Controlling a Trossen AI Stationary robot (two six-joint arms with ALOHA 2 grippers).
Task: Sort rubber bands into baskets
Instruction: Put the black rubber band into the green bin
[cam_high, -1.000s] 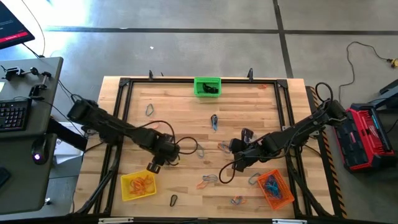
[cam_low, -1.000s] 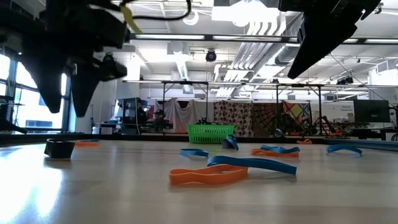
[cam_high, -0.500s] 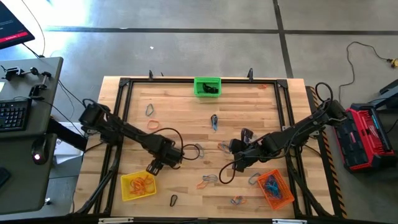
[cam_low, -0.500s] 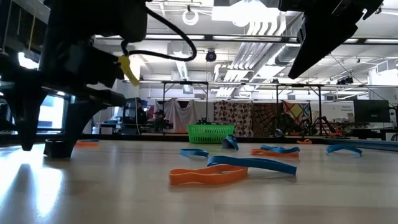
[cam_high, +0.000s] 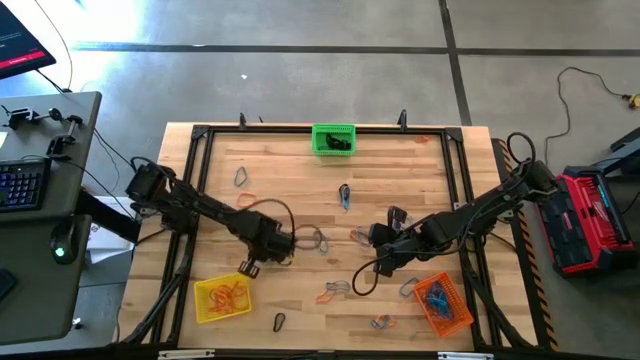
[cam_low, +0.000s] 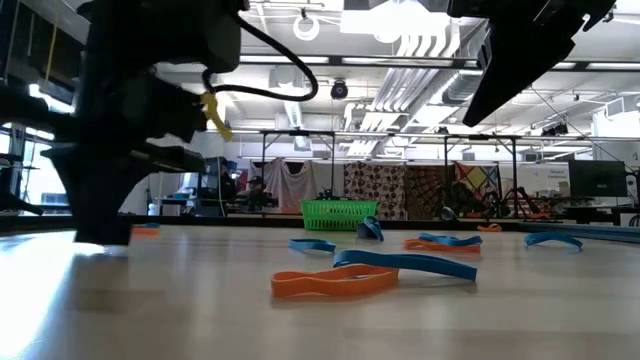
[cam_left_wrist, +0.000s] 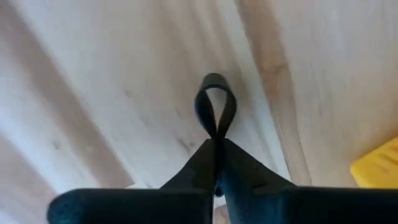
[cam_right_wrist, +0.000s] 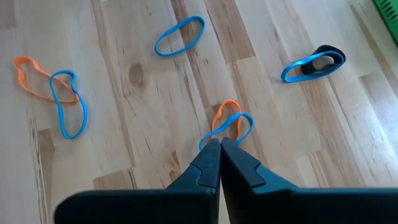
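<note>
Wooden slatted table (cam_high: 300, 160), grey floor (cam_high: 300, 60), possibly workshop clutter behind.

Pale wooden table (cam_high: 300, 160), green basket (cam_high: 333, 138), yellow basket (cam_high: 223, 298), orange basket (cam_high: 442, 304), scattered rubber bands (cam_high: 344, 196).

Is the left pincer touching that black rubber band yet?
Touching. The left wrist view shows the left pincer shut on the black rubber band, its loop pinched between the fingertips and sticking out over the table.

The yellow basket (cam_left_wrist: 379, 163) is cut off; the black band's (cam_left_wrist: 216, 112) lower end is perhaps hidden.
</note>
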